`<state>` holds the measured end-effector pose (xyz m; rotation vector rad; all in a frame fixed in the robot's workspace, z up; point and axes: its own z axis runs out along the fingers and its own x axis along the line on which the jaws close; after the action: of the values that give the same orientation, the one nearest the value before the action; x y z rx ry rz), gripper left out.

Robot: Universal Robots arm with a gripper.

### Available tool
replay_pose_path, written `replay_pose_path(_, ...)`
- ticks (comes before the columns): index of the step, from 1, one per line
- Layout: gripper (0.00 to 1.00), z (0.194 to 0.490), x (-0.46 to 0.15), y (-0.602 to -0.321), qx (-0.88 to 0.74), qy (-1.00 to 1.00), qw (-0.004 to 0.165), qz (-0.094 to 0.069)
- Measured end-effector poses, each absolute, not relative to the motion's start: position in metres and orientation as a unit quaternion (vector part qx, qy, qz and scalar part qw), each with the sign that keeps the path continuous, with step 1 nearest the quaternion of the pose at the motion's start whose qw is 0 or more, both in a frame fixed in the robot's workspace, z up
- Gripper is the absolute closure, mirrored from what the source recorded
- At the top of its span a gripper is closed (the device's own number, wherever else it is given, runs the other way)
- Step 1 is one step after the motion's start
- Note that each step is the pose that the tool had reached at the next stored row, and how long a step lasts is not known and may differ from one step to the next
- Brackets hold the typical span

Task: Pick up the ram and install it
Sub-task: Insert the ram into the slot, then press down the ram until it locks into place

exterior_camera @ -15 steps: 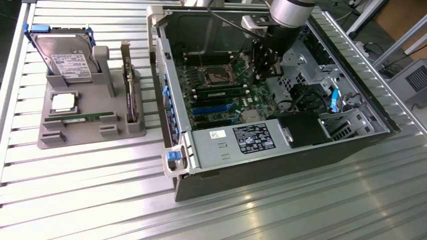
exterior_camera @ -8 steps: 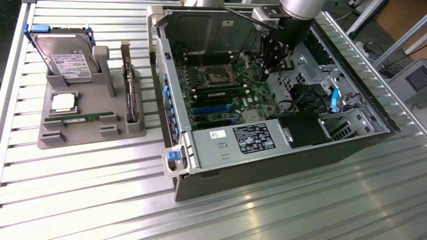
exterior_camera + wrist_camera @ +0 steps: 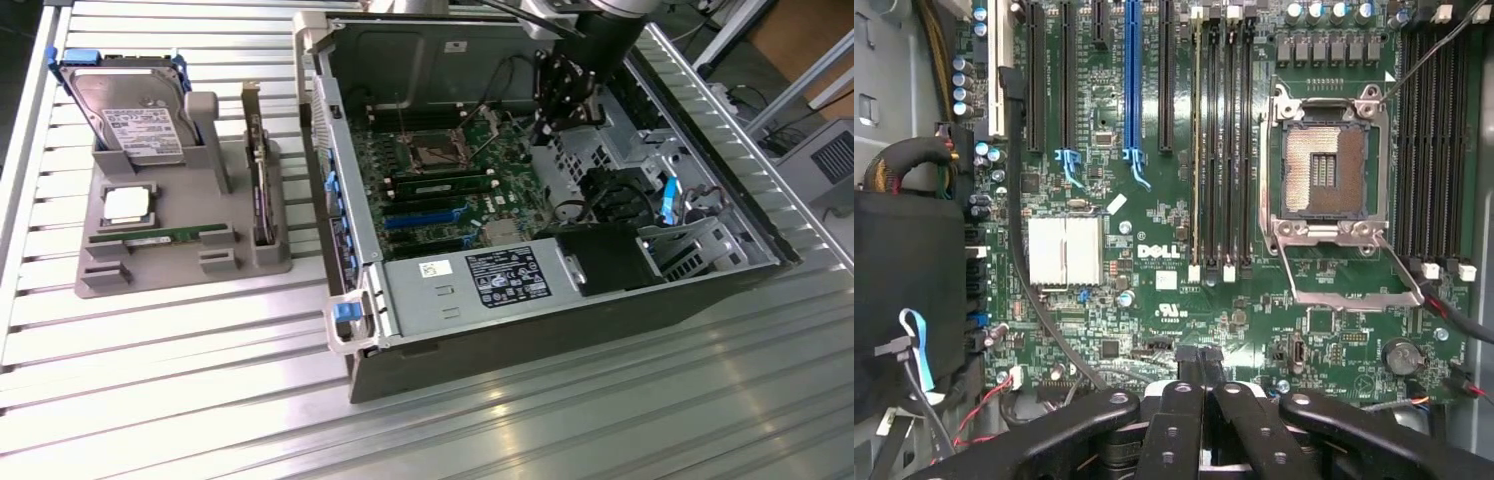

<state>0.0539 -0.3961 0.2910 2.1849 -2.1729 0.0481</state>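
Shut, empty gripper (image 3: 1197, 362) — slim green ram (image 3: 163, 238) on edge in holder (image 3: 160, 280).

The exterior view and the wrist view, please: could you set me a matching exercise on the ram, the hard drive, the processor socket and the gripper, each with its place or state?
Things:
1 ram
2 hard drive
3 socket
4 gripper

Places or states:
A open and empty, on the motherboard
B standing low on its long edge in the grey holder
C standing tall in the holder
D fingers shut, holding nothing, over the motherboard

Pairs: 1-B, 2-C, 3-A, 4-D
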Motion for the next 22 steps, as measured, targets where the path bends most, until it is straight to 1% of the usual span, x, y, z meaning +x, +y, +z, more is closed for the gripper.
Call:
replay_pose_path(8,0.9,0.294,0.054,-0.396,0.709,-0.705,0.03,0.016)
replay_pose_path(11,0.9,0.292,0.04,-0.396,0.709,-0.705,0.029,0.016)
replay_pose_path(17,0.9,0.274,0.0,-0.397,0.709,-0.705,0.029,0.016)
replay_pose_path(22,0.9,0.261,0.005,-0.397,0.709,-0.705,0.029,0.016)
